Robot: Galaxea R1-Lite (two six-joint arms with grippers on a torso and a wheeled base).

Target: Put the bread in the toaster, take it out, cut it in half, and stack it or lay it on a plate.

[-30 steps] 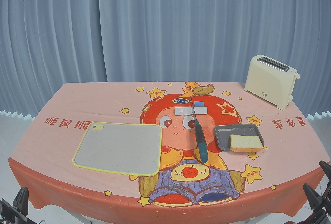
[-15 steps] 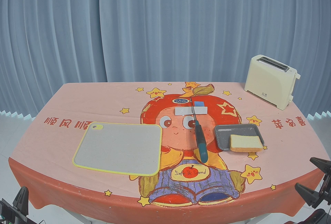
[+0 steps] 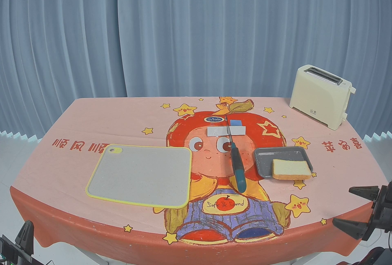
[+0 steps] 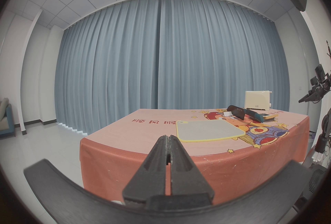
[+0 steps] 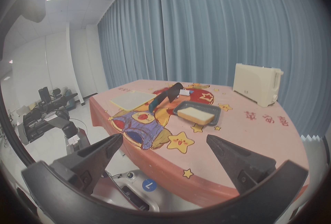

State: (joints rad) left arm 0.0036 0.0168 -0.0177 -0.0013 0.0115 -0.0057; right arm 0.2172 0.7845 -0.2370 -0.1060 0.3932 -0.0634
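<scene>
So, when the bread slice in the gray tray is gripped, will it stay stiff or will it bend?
The bread slice looks thick, pale and untoasted, so it is probably soft and light; a hard squeeze would likely dent it. It lies on its broad face in the gray tray, so a push would probably slide it, not roll it.

Three cameras, one bench (image 3: pixel 81 123)
The head camera looks forward and down over the top. The left wrist camera sits low, just off the near edge by the left corner, facing forward; the right wrist camera is nearer, off the near right edge. All share the toaster (image 3: pixel 320 95) and cutting board (image 3: pixel 141 175).
</scene>
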